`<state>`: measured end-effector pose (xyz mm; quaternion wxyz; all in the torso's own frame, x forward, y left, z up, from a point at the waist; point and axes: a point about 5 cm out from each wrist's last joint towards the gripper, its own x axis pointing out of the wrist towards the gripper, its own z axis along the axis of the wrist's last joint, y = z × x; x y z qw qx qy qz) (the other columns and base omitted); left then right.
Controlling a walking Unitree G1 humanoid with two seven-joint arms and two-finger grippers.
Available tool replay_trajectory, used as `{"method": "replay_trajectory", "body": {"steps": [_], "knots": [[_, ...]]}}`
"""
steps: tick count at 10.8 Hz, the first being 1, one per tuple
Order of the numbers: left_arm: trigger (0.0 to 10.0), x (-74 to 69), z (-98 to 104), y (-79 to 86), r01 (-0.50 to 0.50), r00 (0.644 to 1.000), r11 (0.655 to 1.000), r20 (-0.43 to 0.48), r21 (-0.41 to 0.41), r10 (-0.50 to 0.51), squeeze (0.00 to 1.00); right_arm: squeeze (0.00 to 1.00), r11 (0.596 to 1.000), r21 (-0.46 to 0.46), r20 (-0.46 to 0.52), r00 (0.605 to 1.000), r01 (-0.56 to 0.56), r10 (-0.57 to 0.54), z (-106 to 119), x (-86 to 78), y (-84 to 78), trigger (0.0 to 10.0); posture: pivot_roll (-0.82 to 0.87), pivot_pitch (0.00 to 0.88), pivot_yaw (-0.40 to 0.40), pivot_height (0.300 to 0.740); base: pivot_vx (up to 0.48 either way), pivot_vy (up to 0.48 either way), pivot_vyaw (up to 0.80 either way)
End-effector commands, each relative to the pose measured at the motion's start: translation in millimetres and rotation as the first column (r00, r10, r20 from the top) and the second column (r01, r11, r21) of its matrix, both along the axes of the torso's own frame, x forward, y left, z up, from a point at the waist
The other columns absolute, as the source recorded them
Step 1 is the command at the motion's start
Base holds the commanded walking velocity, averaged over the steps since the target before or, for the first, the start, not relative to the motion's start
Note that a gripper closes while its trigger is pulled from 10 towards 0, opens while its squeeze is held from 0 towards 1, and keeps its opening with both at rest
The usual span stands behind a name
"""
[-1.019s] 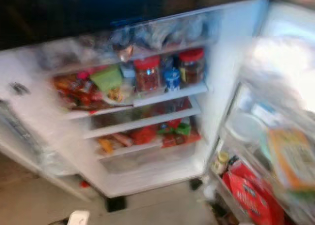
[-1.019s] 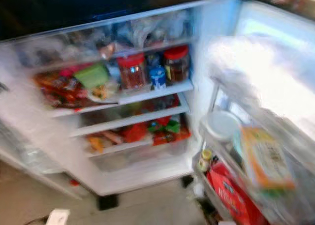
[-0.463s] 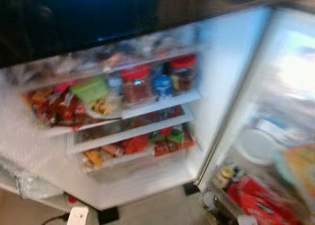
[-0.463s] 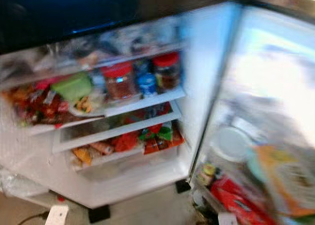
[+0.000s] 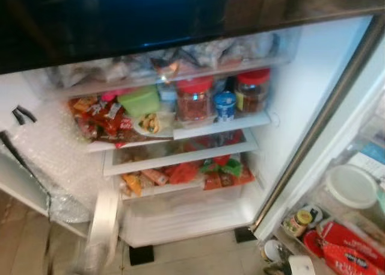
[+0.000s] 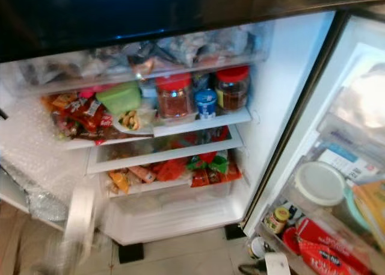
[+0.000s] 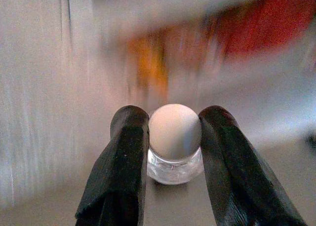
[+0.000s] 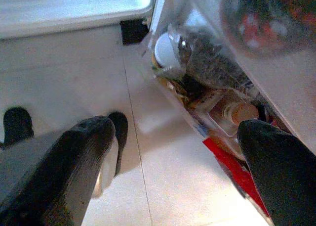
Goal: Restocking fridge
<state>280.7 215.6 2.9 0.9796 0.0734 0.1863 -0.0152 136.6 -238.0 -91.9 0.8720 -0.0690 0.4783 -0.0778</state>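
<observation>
My left gripper is clenching a small clear bottle with a white round cap, both fingers pressing its sides. In the head views the left arm is blurring low in front of the open fridge, below the bubble-wrapped door on the left. My right gripper is hanging spread wide, grasping nothing, over the tiled floor beside the right door's bottom bin. I am seeing two red-lidded jars and a small blue tub sitting on the middle shelf, a green box beside them, and snack packets in the drawer below.
</observation>
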Motion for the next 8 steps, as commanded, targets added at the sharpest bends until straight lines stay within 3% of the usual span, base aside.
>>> {"method": "replay_trajectory", "body": {"steps": [1, 3, 5, 7, 8], "knots": [[10.0, -9.7, -8.3, -1.3, -0.002, 1.000, 1.000, -0.016, -0.024, 0.001, 0.00, 0.00, 1.000, 0.011, -0.030, 0.999, 0.014, -0.014, -3.8, -10.3, 0.5, 10.0, -0.02, 0.094, 0.085, 0.740, 0.000, 0.000, 0.00], [10.0, 2.7, 8.0, -15.1, 0.076, 0.992, 0.996, 0.104, -0.048, -0.070, 0.00, 0.00, 1.000, 0.017, -0.040, 0.999, 0.016, -0.015, -4.5, -11.4, 1.1, 10.0, -0.02, 0.101, 0.087, 0.740, 0.000, 0.000, 0.00], [10.0, 0.7, 12.9, -22.6, 0.127, 0.979, 0.990, 0.167, -0.052, -0.117, 0.00, 0.00, 1.000, 0.020, -0.045, 0.999, 0.020, -0.019, -5.1, -13.2, 1.0, 10.0, -0.03, 0.100, 0.091, 0.740, 0.000, 0.000, 0.00], [10.0, -2.1, 20.6, -27.4, 0.295, 0.926, 0.943, 0.195, 0.156, -0.322, 0.00, 0.00, 1.000, 0.020, -0.049, 0.999, 0.013, -0.012, -5.4, -14.7, 0.4, 10.0, -0.01, 0.095, 0.090, 0.740, 0.000, 0.000, 0.00], [10.0, -1.7, 23.5, -28.7, 0.339, 0.905, 0.917, 0.194, 0.211, -0.379, 0.00, 0.00, 1.000, 0.020, -0.049, 0.999, 0.011, -0.010, -5.4, -14.9, 0.4, 10.0, -0.01, 0.095, 0.090, 0.740, 0.000, 0.000, 0.00]]}}
